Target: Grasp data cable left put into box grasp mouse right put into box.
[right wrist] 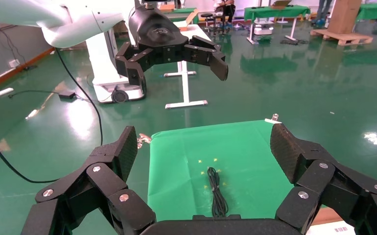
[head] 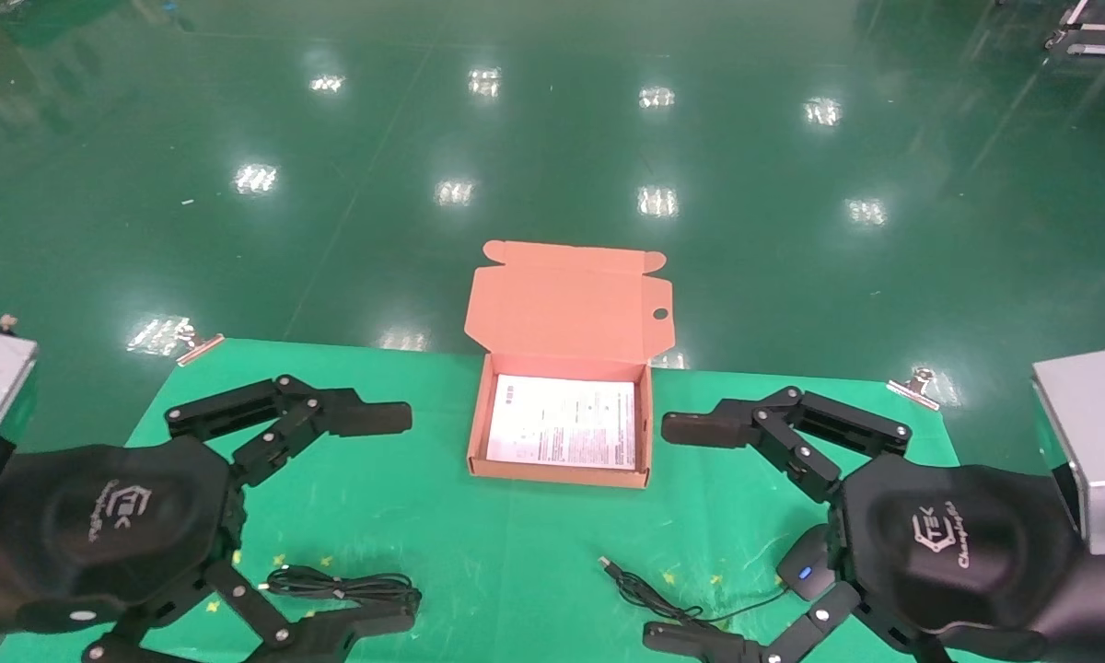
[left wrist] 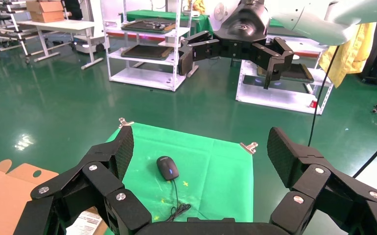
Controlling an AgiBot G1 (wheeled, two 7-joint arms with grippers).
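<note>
A green-covered surface (head: 442, 525) is filling the near part of the head view, with a metal clip (head: 198, 347) pinching its far left corner and another (head: 916, 385) pinching the far right one. Two black grippers are hovering over it, one at each side. The left gripper (head: 382, 516) is hanging above the near left area with its fingers (head: 368, 417) spread wide and holding nothing. The right gripper (head: 691, 534) is mirroring it above the near right area, its fingers (head: 700, 429) likewise spread wide and empty.

The box (head: 564, 364) is sitting at the middle of the surface toward the far edge, between the two grippers, with its flap lid standing open at the back and a white printed sheet lying as its floor.

The mouse (head: 806, 569) is lying on the surface at the near right, partly hidden under the right gripper, a small blue light glowing on it; in the left wrist view it (left wrist: 167, 167) is showing whole. Its cord (head: 663, 603) is trailing leftward along the surface.

The data cable (head: 341, 586) is lying as a long narrow bundle on the near left of the surface, just below the left gripper, well apart from the box.
</note>
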